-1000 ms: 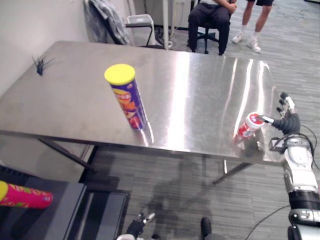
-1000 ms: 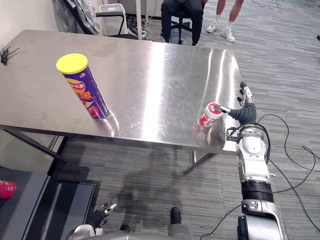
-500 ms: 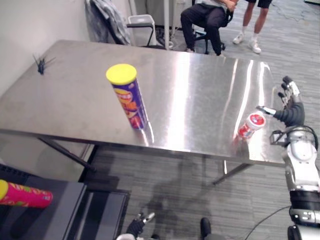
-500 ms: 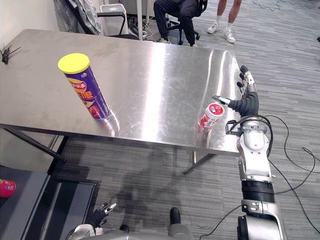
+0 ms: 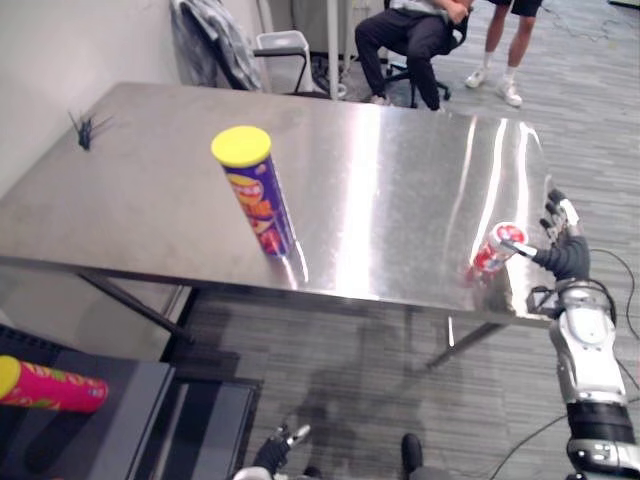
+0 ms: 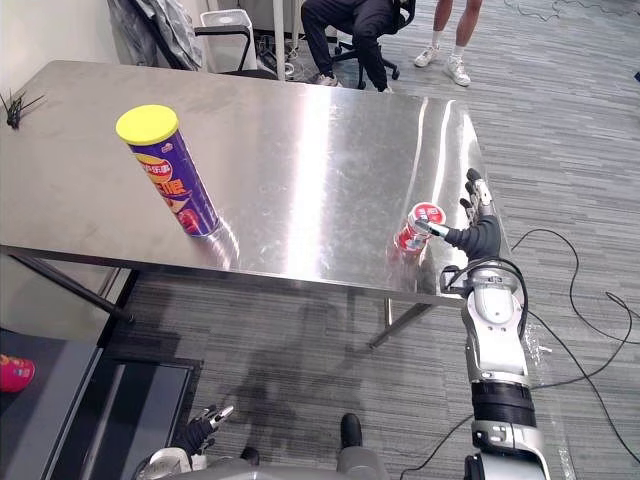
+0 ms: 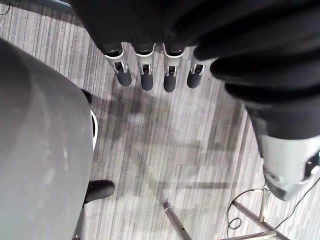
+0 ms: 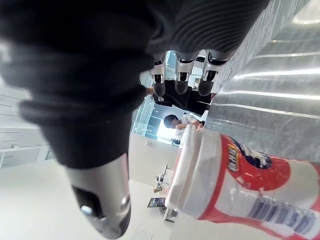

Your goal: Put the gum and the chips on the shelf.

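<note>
Left robot hand [image 7: 150,75] is hanging open by the floor [image 7: 175,150]. At the tabletop's [image 6: 300,130] near right edge we're seeing the open right robot hand [image 6: 472,236] beside the gum tub [image 6: 416,227], thumb at its lid. We're judging it should be wrapping the body squarely before closing. Chips can [image 6: 168,172] is standing farther left. Right wrist view is showing its fingers [image 8: 181,80] straight past the tub.

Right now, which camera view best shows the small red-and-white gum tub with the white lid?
The right wrist view: the gum tub is close, lid and red label plain. Both eye views show it small but whole, on the steel table near the open right hand.
</note>
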Controlling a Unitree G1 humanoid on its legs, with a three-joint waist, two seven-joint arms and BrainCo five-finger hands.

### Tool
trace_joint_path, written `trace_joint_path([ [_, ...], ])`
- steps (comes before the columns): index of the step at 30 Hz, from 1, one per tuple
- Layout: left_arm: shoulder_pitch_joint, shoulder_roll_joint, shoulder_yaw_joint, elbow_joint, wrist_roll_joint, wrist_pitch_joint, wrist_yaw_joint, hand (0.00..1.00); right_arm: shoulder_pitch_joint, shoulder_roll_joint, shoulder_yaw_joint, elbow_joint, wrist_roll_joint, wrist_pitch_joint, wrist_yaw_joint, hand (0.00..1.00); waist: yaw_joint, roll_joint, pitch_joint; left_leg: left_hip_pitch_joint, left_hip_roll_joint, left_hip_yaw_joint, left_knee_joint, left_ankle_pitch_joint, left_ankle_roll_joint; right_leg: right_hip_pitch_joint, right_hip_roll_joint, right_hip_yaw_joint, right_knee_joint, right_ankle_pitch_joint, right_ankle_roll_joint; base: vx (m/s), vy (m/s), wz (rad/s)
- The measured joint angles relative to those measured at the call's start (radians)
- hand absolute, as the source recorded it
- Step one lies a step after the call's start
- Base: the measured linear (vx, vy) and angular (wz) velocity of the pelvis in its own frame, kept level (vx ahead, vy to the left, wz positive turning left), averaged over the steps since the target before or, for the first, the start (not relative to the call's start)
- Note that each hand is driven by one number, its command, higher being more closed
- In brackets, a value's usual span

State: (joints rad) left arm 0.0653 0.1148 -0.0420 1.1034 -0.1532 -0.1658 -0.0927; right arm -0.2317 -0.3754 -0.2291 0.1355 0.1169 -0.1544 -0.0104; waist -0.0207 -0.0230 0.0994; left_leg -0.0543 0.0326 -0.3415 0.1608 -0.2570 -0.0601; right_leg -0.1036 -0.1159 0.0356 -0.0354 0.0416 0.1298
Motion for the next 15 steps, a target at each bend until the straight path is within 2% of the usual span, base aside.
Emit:
trace_joint_path([
  [15,-0.008,0.005,-0.002,-0.001,-0.002,-0.001,-0.002,0.00,0.000,0.000,-0.001,0.039,0.000,0.002,-0.001,0.00,0.000,-0.002,0.008,-0.051,0.007,-0.024,0.006,0.006,-0.011,-0.037,0.008,-0.014,0.000,0.000,0.000,0.00,0.002,0.03],
])
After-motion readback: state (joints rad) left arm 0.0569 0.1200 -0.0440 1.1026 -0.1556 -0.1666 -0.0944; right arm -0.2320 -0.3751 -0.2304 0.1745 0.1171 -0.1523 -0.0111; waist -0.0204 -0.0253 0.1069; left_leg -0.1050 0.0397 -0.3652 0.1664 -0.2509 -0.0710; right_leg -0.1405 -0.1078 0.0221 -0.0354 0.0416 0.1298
